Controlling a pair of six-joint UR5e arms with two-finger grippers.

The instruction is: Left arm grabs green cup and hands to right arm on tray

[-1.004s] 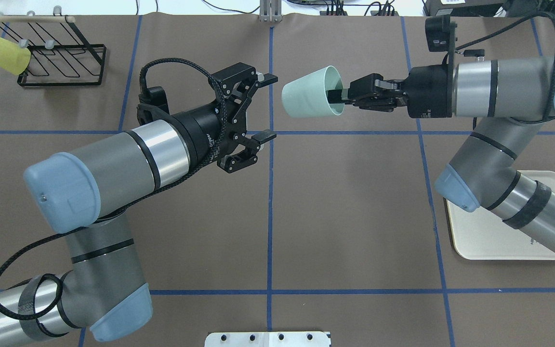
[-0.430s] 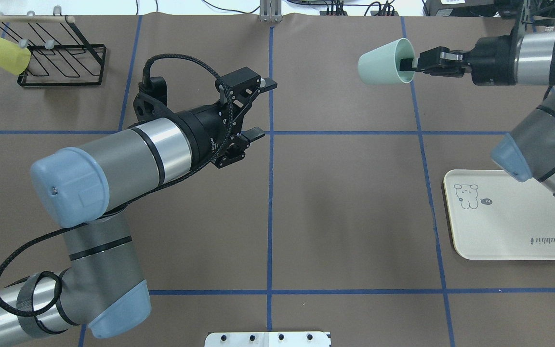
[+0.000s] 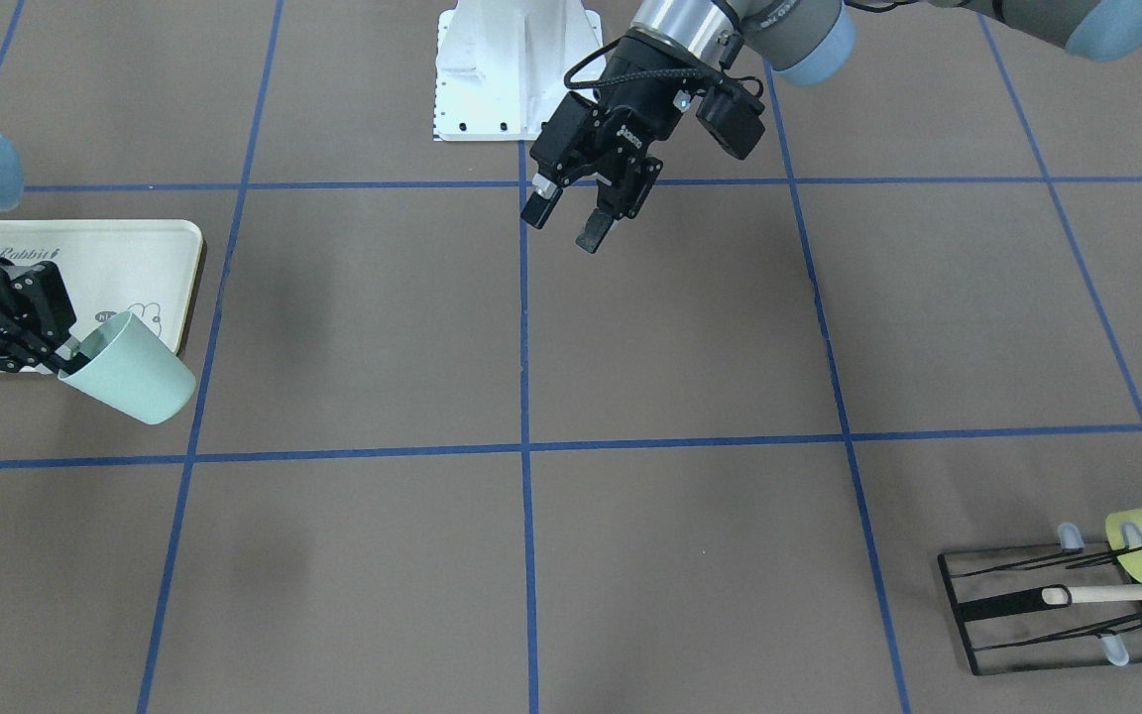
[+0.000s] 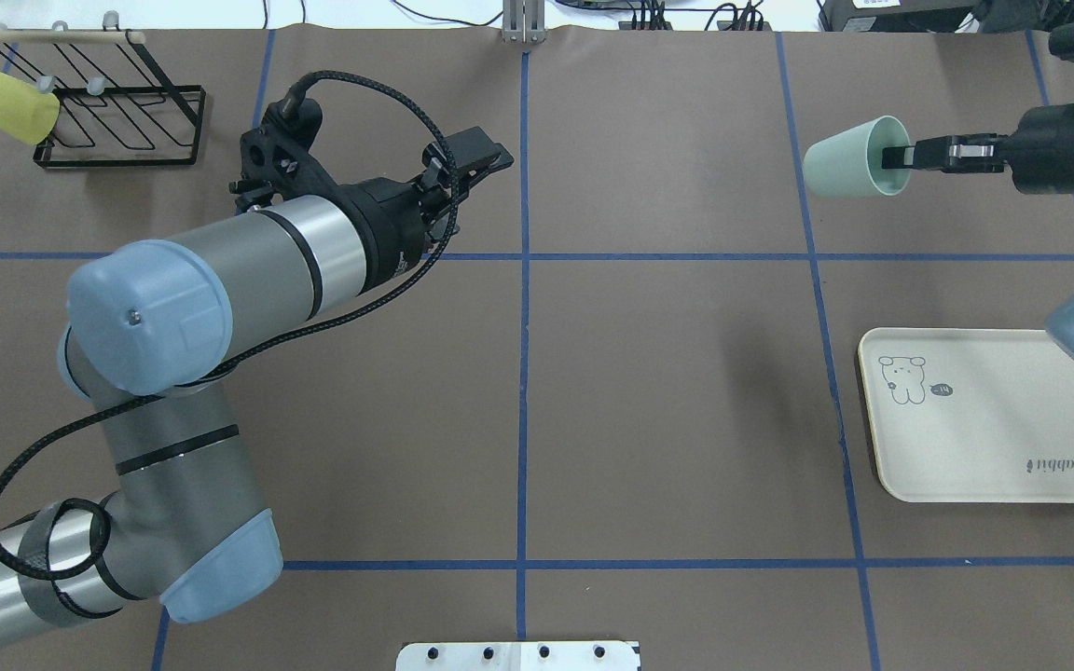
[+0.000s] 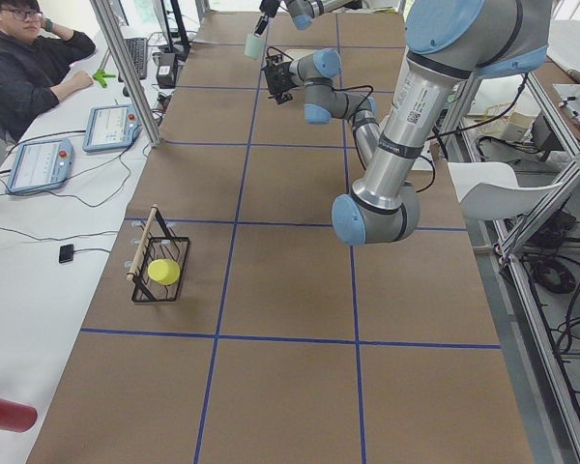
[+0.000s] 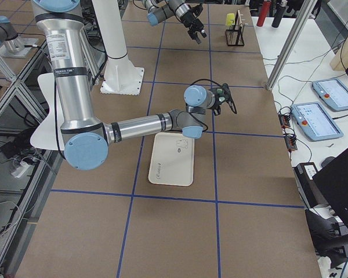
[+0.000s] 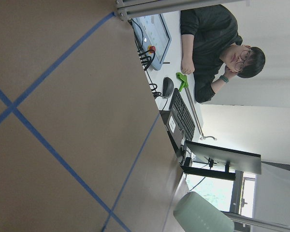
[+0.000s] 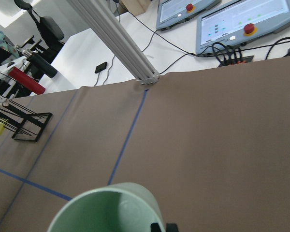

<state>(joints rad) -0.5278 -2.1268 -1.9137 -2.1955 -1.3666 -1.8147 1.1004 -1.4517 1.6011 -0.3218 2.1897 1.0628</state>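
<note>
Over the brown table, the right gripper pinches the green cup by its rim, sideways in the air near the tray, left gripper spread and empty: best swing over, tip upright, lower gently.

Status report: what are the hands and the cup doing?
Right hand shut on cup rim, aloft, not on tray. Left hand open, empty. Nothing between cup and tray.

Overhead from behind, front view opposite, steeply down, both sharing the tray
</note>
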